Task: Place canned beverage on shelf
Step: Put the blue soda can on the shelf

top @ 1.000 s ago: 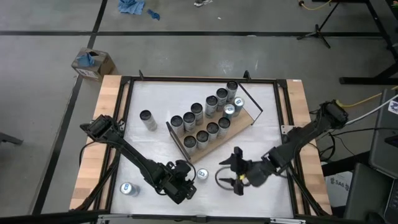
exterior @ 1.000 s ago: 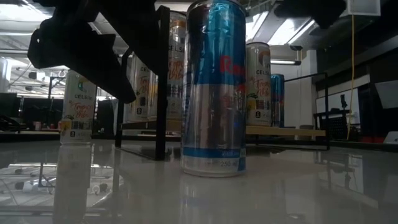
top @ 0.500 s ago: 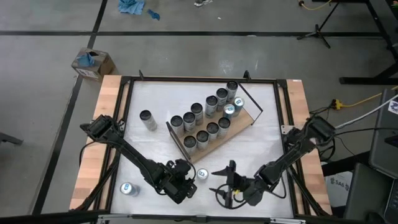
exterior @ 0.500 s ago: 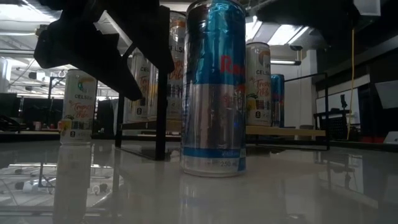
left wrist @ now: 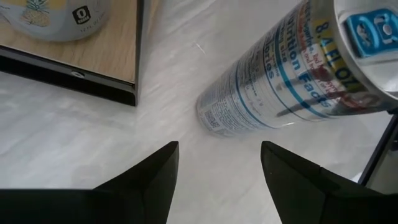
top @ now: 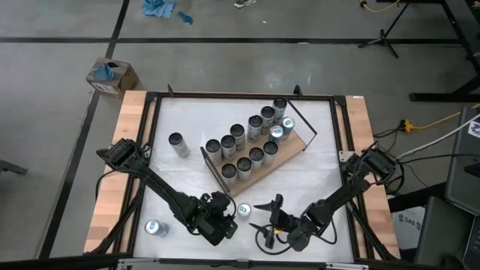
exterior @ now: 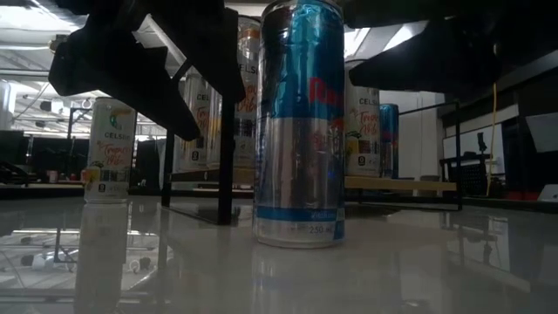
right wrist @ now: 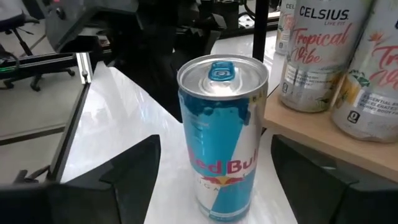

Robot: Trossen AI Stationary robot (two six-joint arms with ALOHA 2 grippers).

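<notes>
Behind the blue can (exterior: 299,122), shelf (exterior: 401,184) cans partly hidden, arms silhouetted.

Twelve upright cylindrical metal beverage cans (top: 237,131) stand on one light-brown wood-grain shelf board (top: 292,149); three more cans (top: 178,144) stand on the white table (top: 322,142).
</notes>
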